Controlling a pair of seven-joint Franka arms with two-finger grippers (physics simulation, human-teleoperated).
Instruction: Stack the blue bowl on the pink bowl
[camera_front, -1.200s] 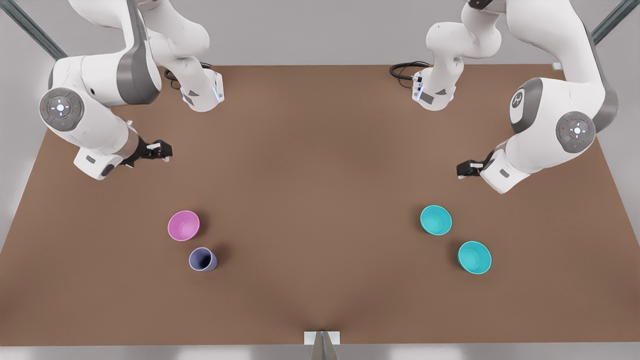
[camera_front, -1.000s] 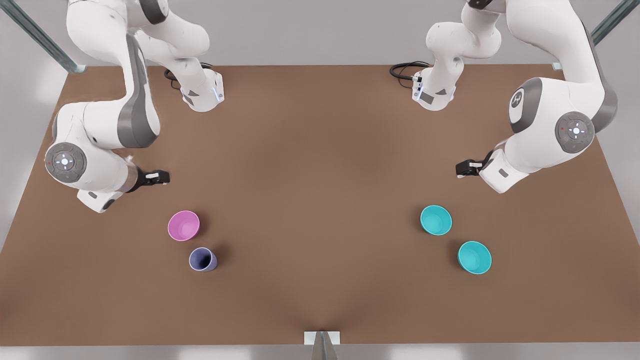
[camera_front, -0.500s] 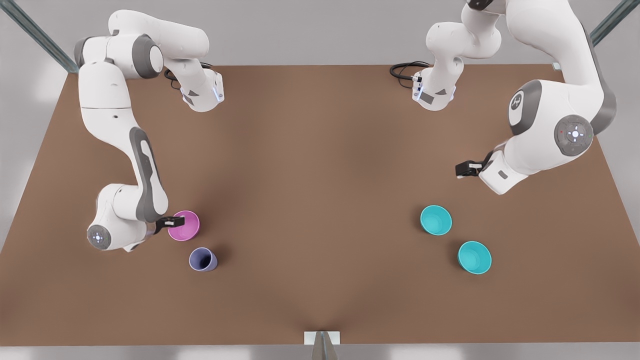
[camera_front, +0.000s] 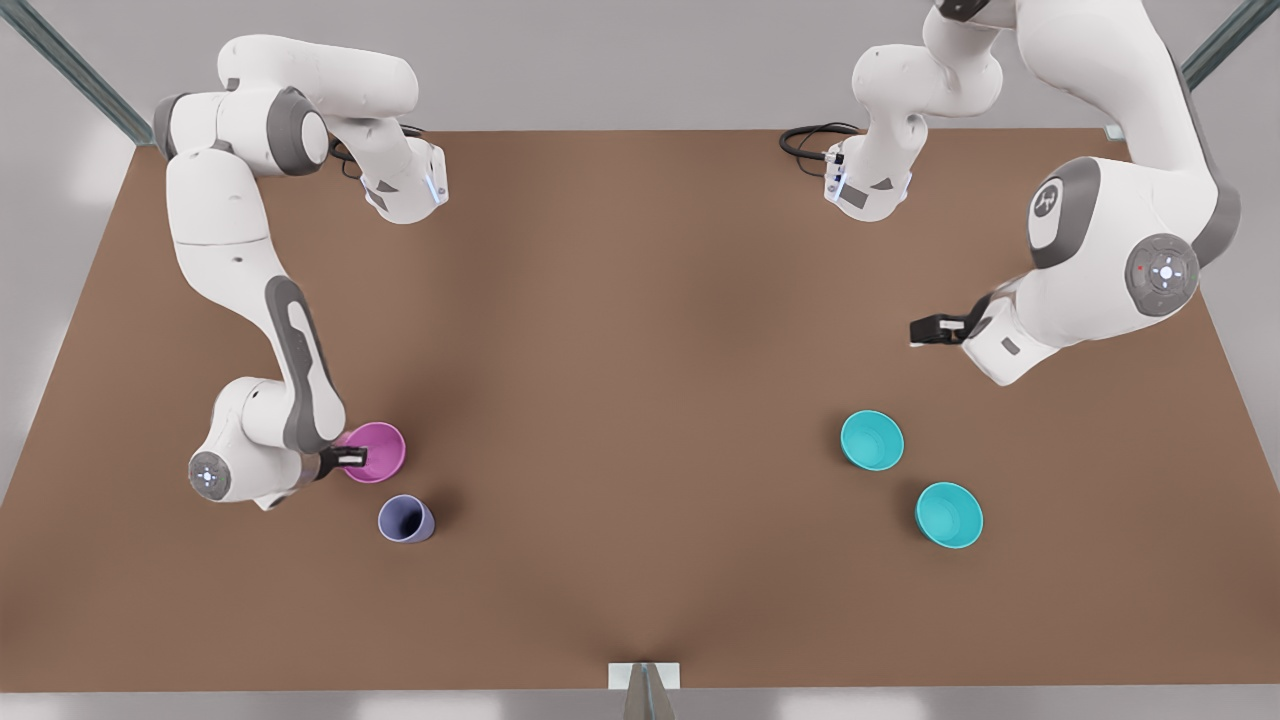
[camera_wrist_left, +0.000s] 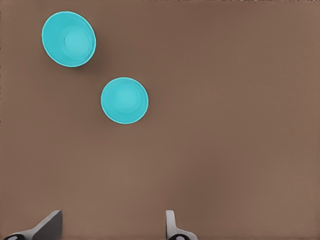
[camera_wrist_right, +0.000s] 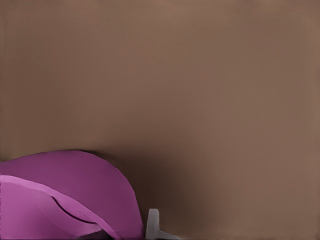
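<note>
Pink bowl (camera_front: 378, 450) rim sits gripped between the right gripper's (camera_front: 352, 457) fingers; left gripper (camera_front: 918, 332) hangs spread, empty

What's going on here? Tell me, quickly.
The right gripper is down at the rim of the pink bowl, on the front view's left beside a lavender cup. The left gripper hovers, jaws open, near the two blue bowls, which sit apart, untouched. Nothing is stacked yet.
</note>
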